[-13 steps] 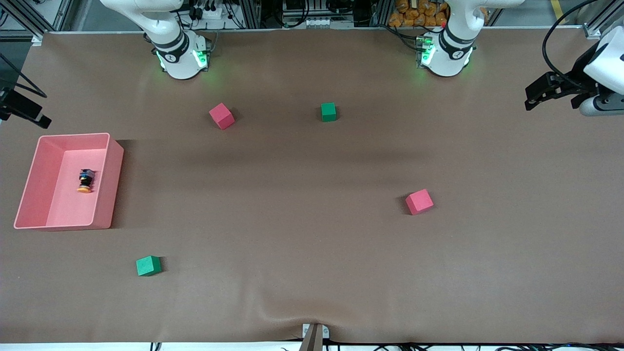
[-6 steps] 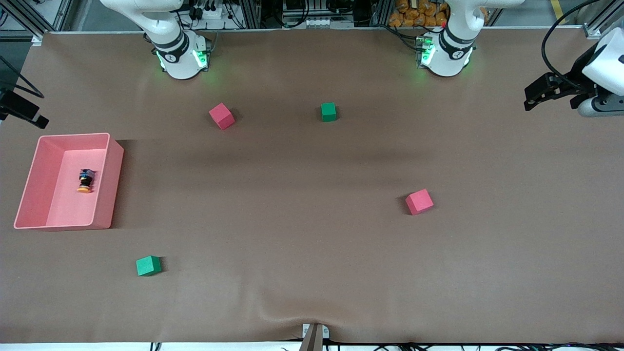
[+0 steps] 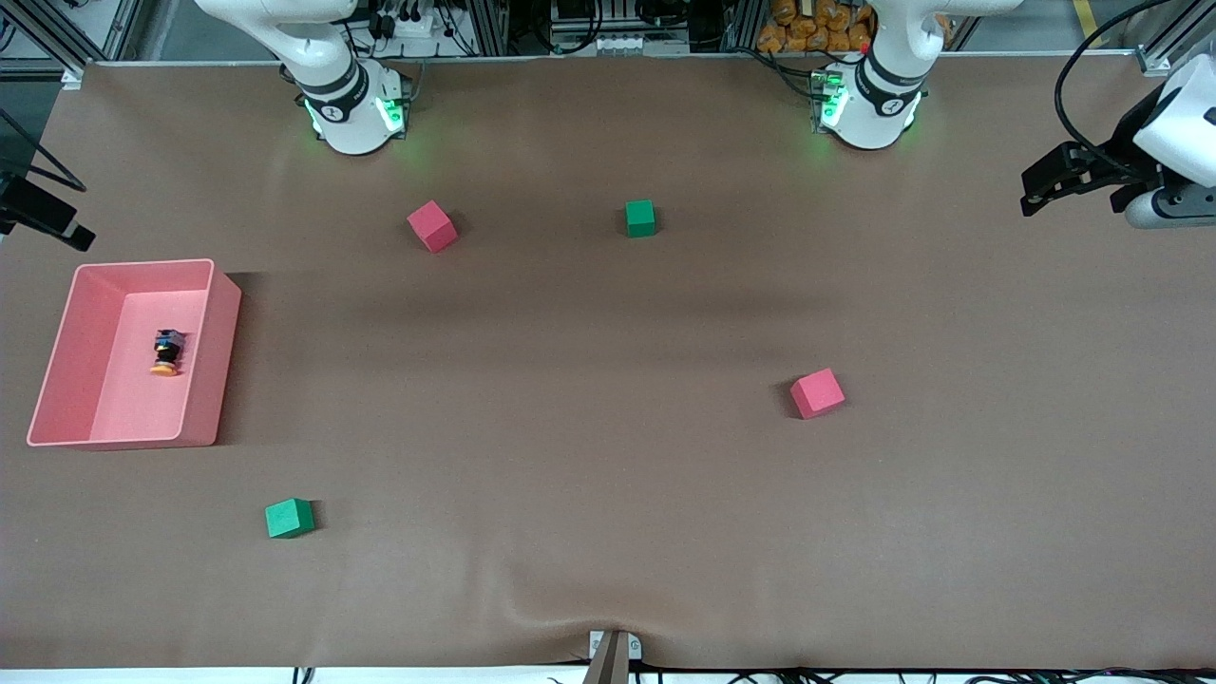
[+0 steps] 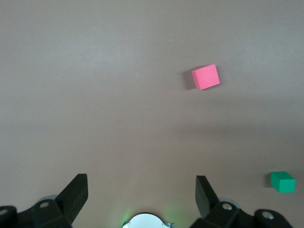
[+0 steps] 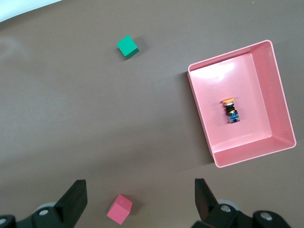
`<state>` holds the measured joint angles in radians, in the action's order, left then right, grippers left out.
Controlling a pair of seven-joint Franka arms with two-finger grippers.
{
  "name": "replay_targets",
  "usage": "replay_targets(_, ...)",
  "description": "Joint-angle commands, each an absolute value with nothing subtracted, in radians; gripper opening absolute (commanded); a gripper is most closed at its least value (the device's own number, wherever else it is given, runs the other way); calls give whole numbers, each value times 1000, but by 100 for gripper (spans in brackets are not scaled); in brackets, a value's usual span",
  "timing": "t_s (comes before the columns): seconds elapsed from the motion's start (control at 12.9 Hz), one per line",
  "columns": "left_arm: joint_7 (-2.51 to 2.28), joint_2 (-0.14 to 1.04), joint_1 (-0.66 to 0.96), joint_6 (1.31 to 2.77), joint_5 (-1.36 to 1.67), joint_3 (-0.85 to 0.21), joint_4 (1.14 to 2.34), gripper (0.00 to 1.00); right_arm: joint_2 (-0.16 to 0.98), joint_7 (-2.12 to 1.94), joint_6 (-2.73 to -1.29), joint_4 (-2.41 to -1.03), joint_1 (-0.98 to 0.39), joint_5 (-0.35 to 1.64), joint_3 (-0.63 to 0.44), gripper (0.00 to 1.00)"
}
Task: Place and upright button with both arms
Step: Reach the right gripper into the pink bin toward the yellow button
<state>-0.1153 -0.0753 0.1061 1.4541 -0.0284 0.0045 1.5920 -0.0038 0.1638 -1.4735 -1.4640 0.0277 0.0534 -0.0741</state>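
Observation:
The button (image 3: 167, 351) lies on its side in a pink bin (image 3: 224, 353) at the right arm's end of the table, its orange cap toward the front camera. It also shows in the right wrist view (image 5: 231, 110), inside the bin (image 5: 200, 110). My right gripper (image 5: 139, 187) is open and empty, high over the table beside the bin. My left gripper (image 4: 141, 183) is open and empty, high over the table near its own base (image 4: 146, 221). Both grippers show in the front view, at its left and right edges.
Two pink cubes (image 3: 432, 226) (image 3: 817, 392) and two green cubes (image 3: 639, 218) (image 3: 289, 518) lie scattered on the brown table. My grippers jut in at both table ends (image 3: 43, 217) (image 3: 1078, 171).
Nothing on the table has moved. My grippers at both table ends have shifted slightly.

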Motion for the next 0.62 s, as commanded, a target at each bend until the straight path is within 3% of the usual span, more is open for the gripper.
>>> replay_targets(0.0,-100,-74,106,1454,-44,2,1586,100,40,147,-1445,-1462,96,44,-71,100)
replay_targets(0.31,-101,-69,107,1460,-41,2,1586,100,193,-43,-1457,-1466,193,44,-71,100)
replay_targets(0.54,-101,-64,107,1460,-40,2,1586,100,296,-159,-1552,-1483,245,-3,-71,100)
